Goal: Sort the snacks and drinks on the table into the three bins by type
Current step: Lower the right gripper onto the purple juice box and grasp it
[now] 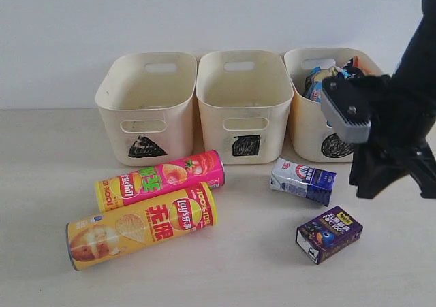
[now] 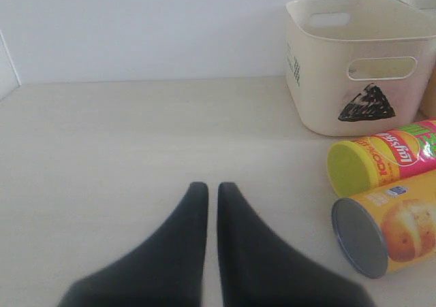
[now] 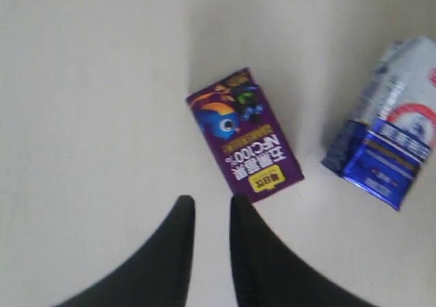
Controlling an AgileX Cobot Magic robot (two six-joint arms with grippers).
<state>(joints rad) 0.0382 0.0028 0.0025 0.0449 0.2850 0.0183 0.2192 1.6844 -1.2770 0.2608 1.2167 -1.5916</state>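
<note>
Presently the exterior view shows the three bins in a row along the back of the worktop [image 1: 41, 205], across the upper middle of the frame. The triangle bin [image 1: 112, 116] is at the left, the square bin [image 1: 211, 130] in the centre and the circle bin [image 1: 306, 133] at the right. The crinkly packets [image 1: 317, 82] poke above the rim of the circle bin, showing blue and orange; the other two bins look bare inside.

In front of the triangle and square bins, at lower left, the two chip tubes lie on their sides, side by side and touching. The pink-yellow tube [image 1: 160, 180] is nearer the bins and the yellow-orange tube [image 1: 143, 225] nearer the bottom edge. The white and blue carton [image 1: 303, 181] lies right of centre, in front of the gap between the square and circle bins. The dark purple carton [image 1: 329, 233] sits below it toward lower right, apart from it.

The right arm [image 1: 402, 109] reaches in from the right edge and covers part of the circle bin. In its wrist view the right claw [image 3: 212, 205] is slightly parted and grasps nothing. Its tips hover just short of the purple carton, with the white and blue carton off to one side.

The left claw [image 2: 212, 188] is clenched on nothing over bare worktop. In its wrist view the triangle bin and the capped ends of both tubes lie well off to one side.
</note>
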